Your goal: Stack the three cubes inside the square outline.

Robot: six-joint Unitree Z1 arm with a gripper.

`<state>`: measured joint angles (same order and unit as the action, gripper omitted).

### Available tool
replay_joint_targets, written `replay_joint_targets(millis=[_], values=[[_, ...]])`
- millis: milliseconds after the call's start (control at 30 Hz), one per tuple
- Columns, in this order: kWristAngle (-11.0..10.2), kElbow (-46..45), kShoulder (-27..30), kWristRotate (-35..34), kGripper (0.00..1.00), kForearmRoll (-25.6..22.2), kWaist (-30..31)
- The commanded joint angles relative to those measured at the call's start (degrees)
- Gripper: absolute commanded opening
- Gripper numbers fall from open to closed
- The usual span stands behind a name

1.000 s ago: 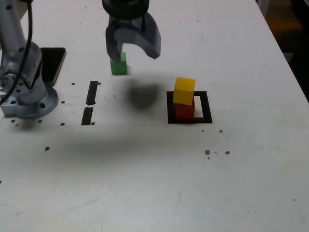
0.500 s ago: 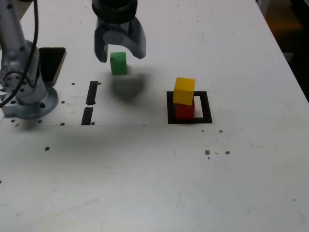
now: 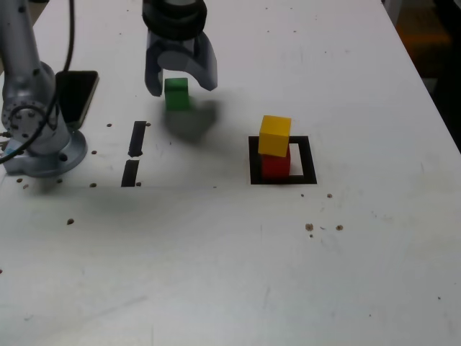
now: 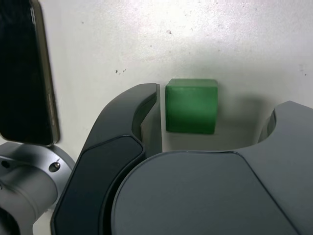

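- The gripper (image 3: 178, 76) hung in the upper left of the exterior view, its jaws spread wide and holding nothing.
- The green cube (image 3: 176, 94) sat on the white table (image 3: 230, 274) between the two jaws; in the wrist view the green cube (image 4: 190, 105) stood just beside one dark finger (image 4: 146, 100), with a thin strip of table showing between them, and well clear of the other.
- The yellow cube (image 3: 275, 135) rested on the red cube (image 3: 275, 165), slightly turned and overhanging, right of centre in the exterior view.
- The red cube stood inside the square outline (image 3: 307, 167), toward its left side.
- Two short black strips (image 3: 134, 153) lay on the table at the exterior view's left, near the arm's base (image 3: 39, 137).
- A dark phone (image 3: 78, 97) lay beside the base; the phone (image 4: 24, 73) also showed in the wrist view.
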<state>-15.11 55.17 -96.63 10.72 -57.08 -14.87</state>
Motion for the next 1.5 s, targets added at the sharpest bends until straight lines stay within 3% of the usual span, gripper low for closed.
replay_joint_targets(millis=[0, 467, 567, 933, 1200, 1467], values=[[-0.09, 0.06, -0.66, 0.39, 0.83, 0.40, -0.90], [0.05, 0.00, -5.81, 4.55, 0.83, 4.79, -7.51], [0.29, -0.01, -6.21, 5.11, 0.78, 5.16, -7.86], [1.62, 0.08, -6.41, 5.19, 0.26, 5.97, -8.16], [1.96, 0.24, -5.92, 5.32, 0.24, 5.15, -8.16], [3.52, 3.89, -3.32, 5.61, 0.24, -2.10, -6.29]])
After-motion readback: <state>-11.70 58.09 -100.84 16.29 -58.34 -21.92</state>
